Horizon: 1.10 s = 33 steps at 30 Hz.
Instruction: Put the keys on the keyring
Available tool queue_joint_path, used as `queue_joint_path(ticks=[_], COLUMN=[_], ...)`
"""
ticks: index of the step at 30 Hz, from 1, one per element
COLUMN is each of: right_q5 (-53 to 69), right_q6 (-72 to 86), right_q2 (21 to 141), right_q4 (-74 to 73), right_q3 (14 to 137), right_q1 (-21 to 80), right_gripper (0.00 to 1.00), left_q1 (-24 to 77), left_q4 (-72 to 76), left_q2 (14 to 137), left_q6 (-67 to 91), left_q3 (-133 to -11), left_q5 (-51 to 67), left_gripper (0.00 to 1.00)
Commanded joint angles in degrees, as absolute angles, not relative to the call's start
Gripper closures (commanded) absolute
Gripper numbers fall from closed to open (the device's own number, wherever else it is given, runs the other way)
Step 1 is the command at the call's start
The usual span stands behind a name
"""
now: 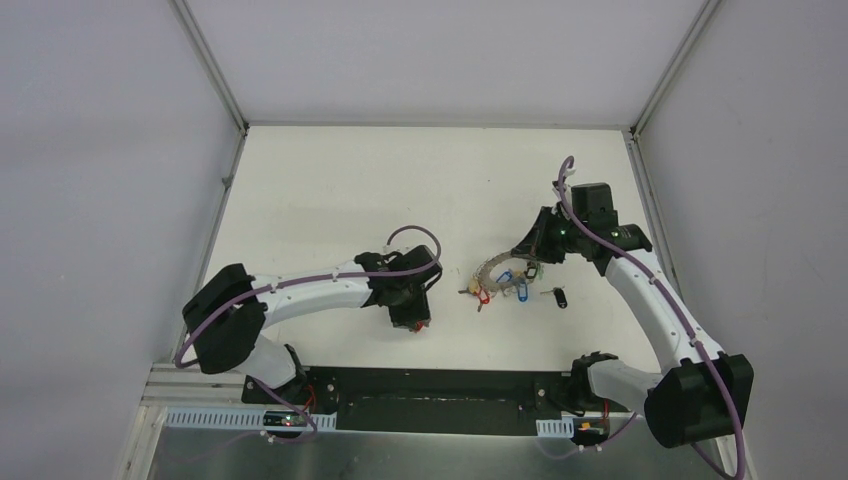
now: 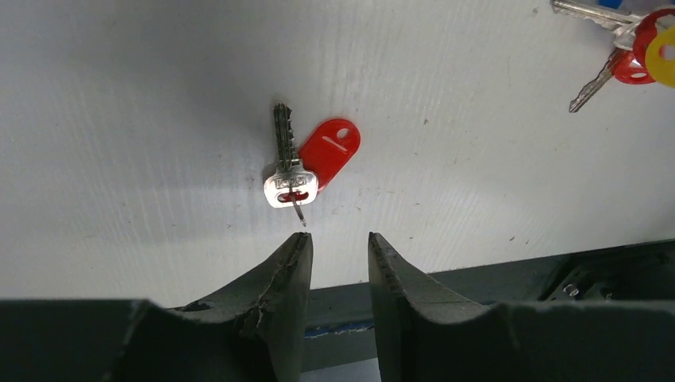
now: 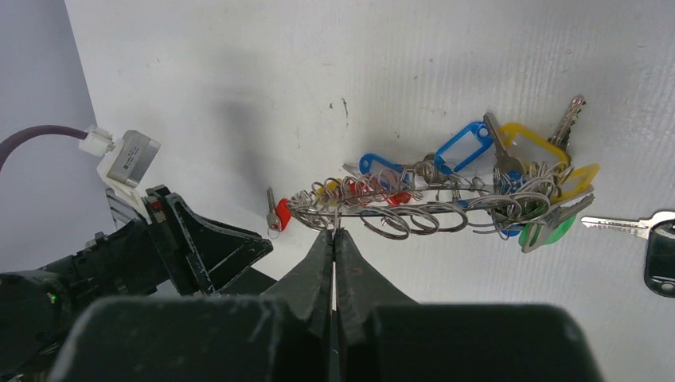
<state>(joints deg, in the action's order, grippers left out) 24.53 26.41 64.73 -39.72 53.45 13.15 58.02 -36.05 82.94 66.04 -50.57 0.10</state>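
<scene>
The red-tagged key (image 2: 290,179) lies flat on the white table, its red tag (image 2: 330,147) beside it, just beyond my left fingertips. My left gripper (image 2: 338,239) is open and empty; in the top view (image 1: 413,318) it covers that key. My right gripper (image 3: 333,232) is shut on the wire of the keyring (image 3: 430,199), which is fringed with small keys and blue, yellow, red and green tags. In the top view the keyring (image 1: 498,272) curves from my right gripper (image 1: 532,254) down towards the table. The black-headed key (image 1: 560,297) lies loose to its right and also shows in the right wrist view (image 3: 659,248).
The black base rail (image 1: 430,390) runs along the near table edge, close behind my left gripper. White enclosure walls (image 1: 120,180) stand on both sides. Some of the keyring's keys and tags (image 2: 637,40) show at the top right of the left wrist view.
</scene>
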Motion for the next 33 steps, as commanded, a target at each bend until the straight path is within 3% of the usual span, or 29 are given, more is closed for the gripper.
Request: queue_joint_path(ticks=[1,11,14,18,25,31,33], right_q5=[26.66,26.41,26.5,26.63,26.37,26.52,26.52], right_q6=[25.62,25.75,26.09,26.15,25.08,24.85,24.87], right_q2=[64.19,63.19,63.15,63.35,63.37,63.2,63.19], right_q4=[-38.47,-38.69,-38.5,-38.41,-39.02,-39.14,-39.11], right_q3=[55.74,54.15,53.88,53.87,54.32,53.98,53.88], right_q1=[12.92,12.96,12.92,12.96,12.93,12.93,12.94], right_gripper=[1.0,1.0,1.0,1.0,1.0,1.0,1.0], left_q1=[57.57,57.61,57.58,57.65,57.66,57.51,57.5], left_q4=[-41.19,-45.26,-45.29,-45.42,-45.79,-46.13,-46.1], left_q2=[87.42,91.82,91.85,92.02,90.5,88.76,88.6], left_q6=[65.57,64.61,64.31,63.52,62.89,61.85,62.11], left_q3=[-55.06,-58.1,-58.21,-58.59,-58.58,-58.26,-58.24], left_q5=[1.6,0.29,0.26,-1.43,-2.58,-4.11,-4.06], left_gripper=[0.67,0.67,0.8,0.81,1.0,1.0,0.93])
